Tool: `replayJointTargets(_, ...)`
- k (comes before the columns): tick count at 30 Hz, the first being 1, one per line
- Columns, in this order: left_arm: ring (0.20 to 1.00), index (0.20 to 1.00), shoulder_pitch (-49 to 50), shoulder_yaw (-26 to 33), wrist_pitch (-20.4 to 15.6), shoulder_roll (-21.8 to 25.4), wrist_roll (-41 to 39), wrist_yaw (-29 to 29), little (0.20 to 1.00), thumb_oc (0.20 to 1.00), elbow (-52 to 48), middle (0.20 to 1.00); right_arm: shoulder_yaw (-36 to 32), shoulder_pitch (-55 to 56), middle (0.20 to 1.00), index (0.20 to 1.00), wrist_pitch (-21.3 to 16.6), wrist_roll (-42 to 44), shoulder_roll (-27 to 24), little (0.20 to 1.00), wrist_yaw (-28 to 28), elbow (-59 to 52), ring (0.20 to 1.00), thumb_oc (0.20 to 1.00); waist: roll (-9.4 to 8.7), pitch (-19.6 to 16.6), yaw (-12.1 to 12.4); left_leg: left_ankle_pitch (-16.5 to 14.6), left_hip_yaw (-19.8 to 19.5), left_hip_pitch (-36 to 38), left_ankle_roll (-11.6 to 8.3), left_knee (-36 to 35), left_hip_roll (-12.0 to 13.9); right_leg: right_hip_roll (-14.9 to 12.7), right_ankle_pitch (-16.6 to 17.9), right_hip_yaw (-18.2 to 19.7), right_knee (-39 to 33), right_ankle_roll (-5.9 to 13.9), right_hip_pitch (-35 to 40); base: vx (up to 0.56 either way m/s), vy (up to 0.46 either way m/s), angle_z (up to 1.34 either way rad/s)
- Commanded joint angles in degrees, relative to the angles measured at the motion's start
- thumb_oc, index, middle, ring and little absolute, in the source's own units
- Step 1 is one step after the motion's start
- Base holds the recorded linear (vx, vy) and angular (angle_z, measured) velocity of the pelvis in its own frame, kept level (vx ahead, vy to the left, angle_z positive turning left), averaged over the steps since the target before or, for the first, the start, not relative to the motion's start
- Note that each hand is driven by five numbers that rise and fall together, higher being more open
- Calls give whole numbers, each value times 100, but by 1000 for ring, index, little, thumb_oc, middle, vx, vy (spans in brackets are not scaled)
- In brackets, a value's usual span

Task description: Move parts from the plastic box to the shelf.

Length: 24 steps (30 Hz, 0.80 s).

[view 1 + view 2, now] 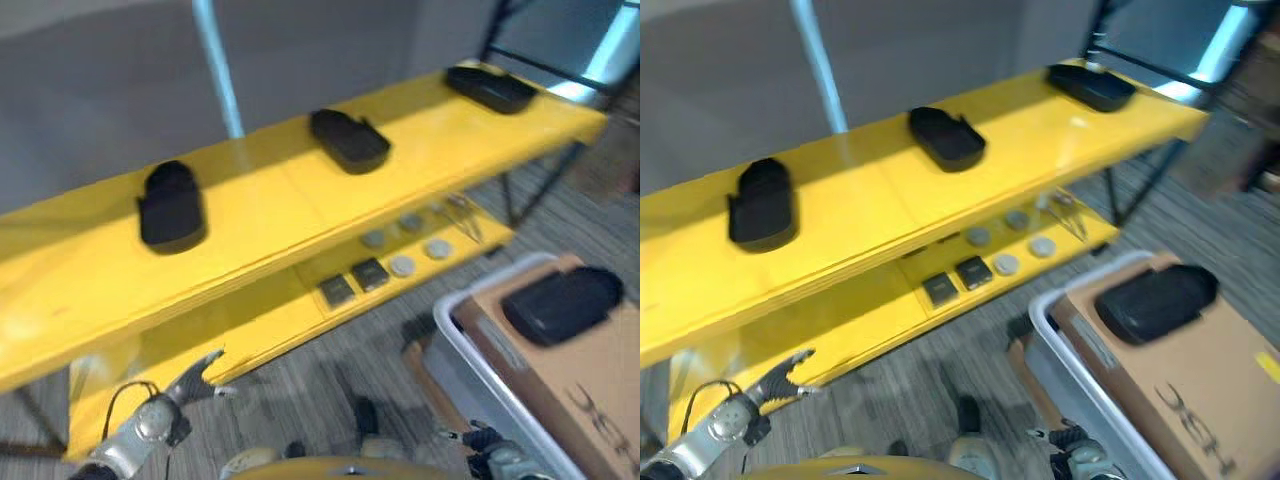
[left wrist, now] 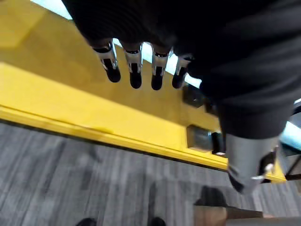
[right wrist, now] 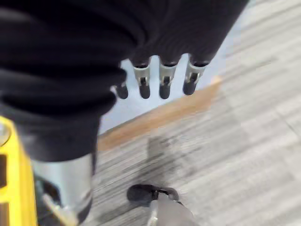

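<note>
Three black parts lie on the top board of the yellow shelf (image 1: 270, 215): one at the left (image 1: 171, 205), one in the middle (image 1: 348, 139), one at the far right (image 1: 490, 88). A fourth black part (image 1: 562, 303) rests on a brown cardboard box (image 1: 585, 385) in the pale plastic box (image 1: 452, 300) at the lower right. My left hand (image 1: 203, 375) hangs low in front of the shelf's lower board, its fingers (image 2: 135, 70) straight and holding nothing. My right hand (image 1: 487, 445) hangs by the box's near corner, fingers (image 3: 164, 77) straight and empty.
On the shelf's lower board (image 1: 250, 325) lie four dark square pieces (image 1: 353, 281) and several grey discs (image 1: 405, 262). A pale blue pole (image 1: 218, 65) rises behind the shelf. A black metal frame (image 1: 510, 20) stands at the far right. Grey carpet lies below.
</note>
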Motion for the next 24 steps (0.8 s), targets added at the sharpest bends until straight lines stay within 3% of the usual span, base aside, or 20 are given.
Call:
replayJointTargets(1, 1000, 1000, -89, 10, -288, -295, 356, 462, 1000, 1000, 711, 1000, -26, 126, 1000, 1000, -166, 230, 53, 1000, -77, 134, 1000, 1000, -110, 154, -61, -324, 614, -216, -407, 410, 354, -308, -23, -137, -103, 360, 323, -150, 123, -54)
replayJointTargets(3, 1000, 1000, -144, 57, -358, -567, 356, 593, 1000, 1000, 1539, 1000, -84, 192, 1000, 1000, -208, 200, 157, 1000, -108, 183, 1000, 1000, -100, 182, -158, -333, 691, -163, -371, 347, 314, -361, 67, -132, -143, 435, 182, -88, 72, -65)
replayJointTargets(5, 1000, 1000, -264, 244, -164, -809, 231, 596, 1000, 1000, 2323, 1000, -202, 267, 1000, 1000, -239, 29, 291, 1000, -113, 258, 1000, 1000, -99, 246, -266, -343, 869, -43, -335, 230, 277, -458, 182, -304, -151, 535, -48, -100, 67, -55)
replayJointTargets(8, 1000, 1000, -341, 629, -138, -939, 199, 626, 1000, 1000, 2819, 1000, -261, 257, 1000, 1000, -441, -279, 462, 1000, -31, 499, 1000, 1000, -183, 389, -205, -427, 1525, 152, -338, 194, 292, -732, 380, -1217, -35, 644, -340, -156, -40, -143)
replayJointTargets(9, 1000, 1000, -358, 728, -131, -949, 137, 670, 1000, 1000, 2793, 1000, -277, 237, 1000, 1000, -489, -309, 489, 1000, -44, 538, 1000, 1000, -205, 475, -117, -497, 1924, 198, -301, 256, 340, -919, 403, -1698, 234, 623, -356, -183, -98, -171)
replayJointTargets(12, 1000, 1000, -460, 778, -116, -972, -61, 791, 1000, 1000, 2724, 1000, -282, 181, 1000, 1000, -647, -222, 477, 1000, -57, 620, 1000, 1000, -138, 519, -76, -663, 2188, 90, -149, 409, 454, -1020, 125, -1817, 968, 576, -380, -75, -79, -113)
replayJointTargets(16, 1000, 1000, -486, 795, -112, -986, -163, 837, 1000, 1000, 2719, 1000, -268, 143, 1000, 1000, -696, -315, 502, 1000, -64, 621, 1000, 1000, -163, 505, -41, -646, 2363, 113, -172, 346, 513, -1040, 139, -2036, 841, 600, -300, 38, -158, -43)
replayJointTargets(20, 1000, 1000, -457, 850, -327, -1098, 17, 902, 1000, 1000, 2736, 1000, -210, 107, 1000, 1000, -950, -294, 617, 1000, -117, 619, 1000, 1000, -215, 477, -117, -542, 2541, 193, -297, 299, 845, -828, -75, -2083, 763, 572, -154, 148, -299, -54)
replayJointTargets(24, 1000, 1000, -473, 820, -365, -1162, 64, 955, 1000, 1000, 2685, 1000, -170, 140, 1000, 1000, -897, -250, 690, 1000, -243, 497, 1000, 1000, -252, 434, -225, -491, 2709, 187, -439, 422, 1183, -647, -264, -2140, 739, 407, -54, 129, -254, -10)
